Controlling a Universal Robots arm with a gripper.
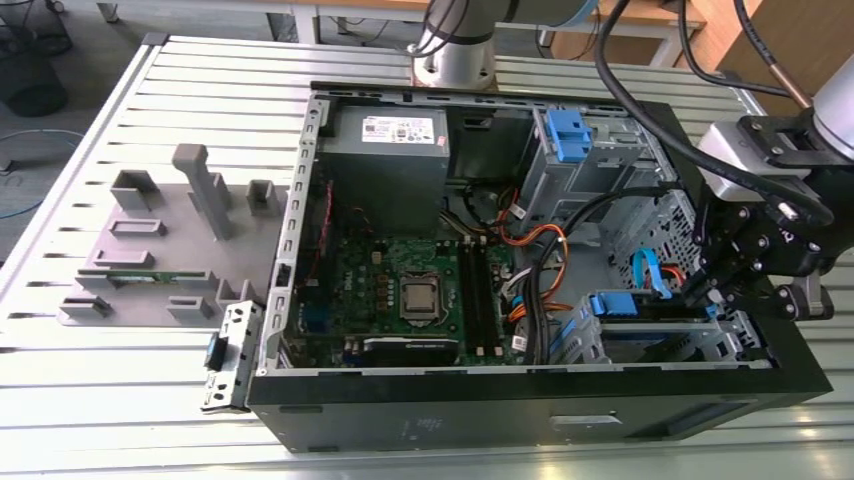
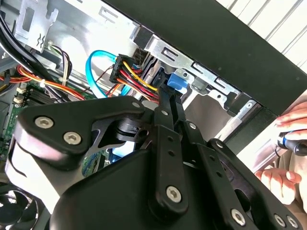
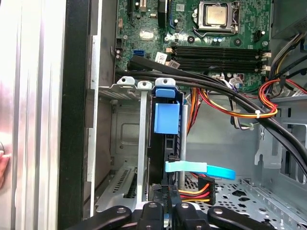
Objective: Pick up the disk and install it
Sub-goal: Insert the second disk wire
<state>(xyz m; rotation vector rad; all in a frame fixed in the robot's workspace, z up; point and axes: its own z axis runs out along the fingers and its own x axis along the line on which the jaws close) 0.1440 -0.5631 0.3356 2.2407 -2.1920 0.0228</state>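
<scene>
Disk (image 3: 167, 129) stands on edge in the case's drive bay (image 3: 125, 143), fingers (image 3: 165, 203) closed against its rear edge

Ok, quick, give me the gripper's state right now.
Gripper: down at the drive cage by the disk's blue rail; closed.

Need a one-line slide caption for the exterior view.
Arm's tool lowered into the open PC case at the drive bay by a blue-railed disk.
</scene>
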